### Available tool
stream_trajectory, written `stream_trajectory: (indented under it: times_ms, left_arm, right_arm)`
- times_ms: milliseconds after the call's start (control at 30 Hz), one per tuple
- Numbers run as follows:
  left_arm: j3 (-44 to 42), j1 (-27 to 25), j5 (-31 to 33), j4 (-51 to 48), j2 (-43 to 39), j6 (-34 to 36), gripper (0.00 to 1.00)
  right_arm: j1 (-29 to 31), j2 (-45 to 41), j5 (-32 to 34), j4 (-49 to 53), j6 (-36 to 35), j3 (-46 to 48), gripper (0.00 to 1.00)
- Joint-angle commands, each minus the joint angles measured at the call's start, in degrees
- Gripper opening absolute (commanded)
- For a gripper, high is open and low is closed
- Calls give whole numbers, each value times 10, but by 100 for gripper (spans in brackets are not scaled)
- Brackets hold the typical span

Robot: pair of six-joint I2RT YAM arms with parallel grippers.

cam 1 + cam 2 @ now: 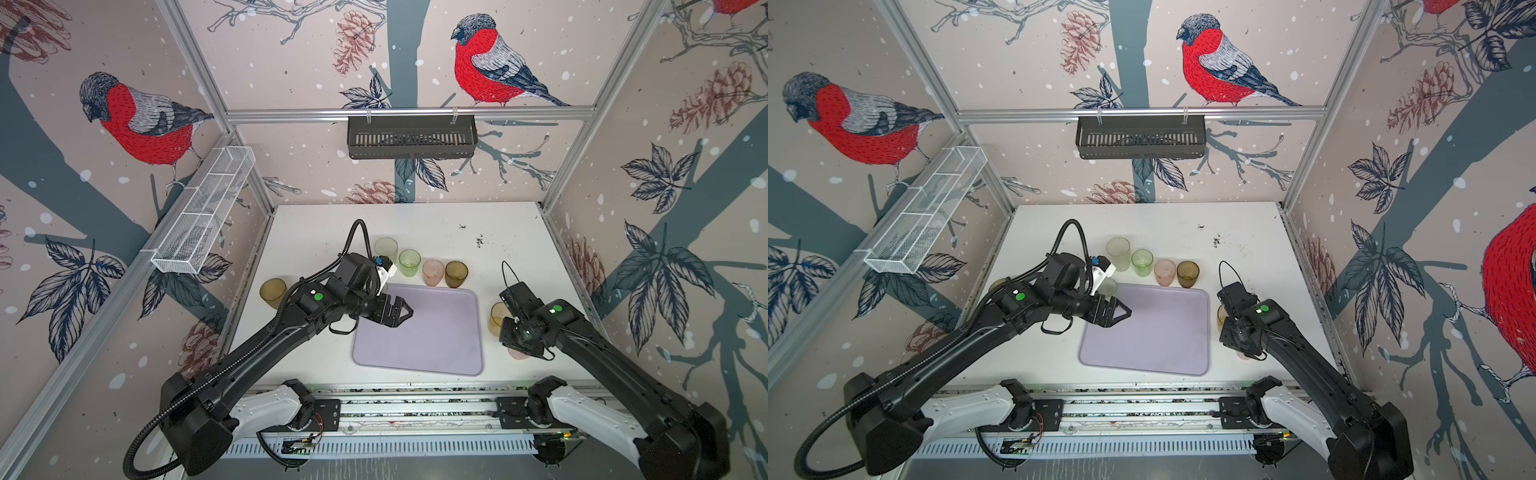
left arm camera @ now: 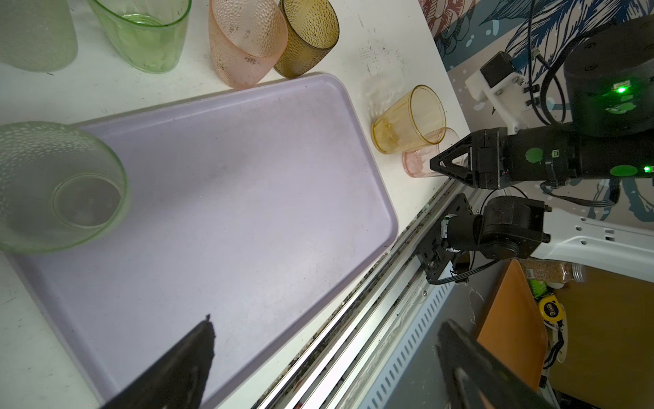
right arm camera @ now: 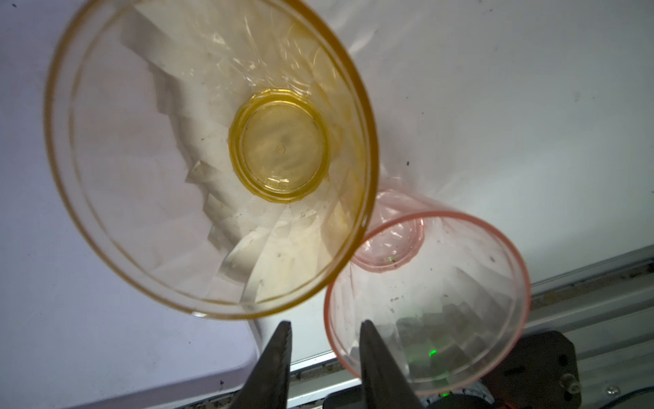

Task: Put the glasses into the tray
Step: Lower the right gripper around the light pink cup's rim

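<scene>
The lilac tray lies mid-table. A pale green dimpled glass stands at its far left corner, apparently inside the rim. Behind the tray stand a whitish glass, a green glass, a pink glass and a brown glass. An amber glass stands far left. My left gripper hangs open over the tray, holding nothing. Right of the tray are a yellow glass and a pink glass. My right gripper straddles this pink rim, a gap showing.
A black slotted basket hangs on the back wall and a white wire mesh basket on the left wall. The aluminium rail with both arm bases runs along the table's front edge.
</scene>
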State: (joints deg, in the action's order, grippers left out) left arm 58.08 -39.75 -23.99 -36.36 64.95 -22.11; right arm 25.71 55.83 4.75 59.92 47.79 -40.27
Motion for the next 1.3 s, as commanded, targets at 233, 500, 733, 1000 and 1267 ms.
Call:
stream_trajectory:
  times_ms: [233,500,733,1000,1267]
  left_arm:
    - [-3,2,-8,17,-15,-3,98]
    - [-6,2,-3,22,-29,-6,98]
    - [-3,2,-4,23,-26,-4,98]
    - [-4,2,-4,25,-25,-4,98]
    - [-1,3,-6,26,-22,-3,98]
  right_arm:
    - [0,-2,12,13,-3,1,30]
    - [0,-2,13,14,-2,0,25]
    - [0,-4,15,15,0,-1,22]
    - [0,-4,16,16,0,-1,19]
    - [0,-3,17,16,0,-1,15]
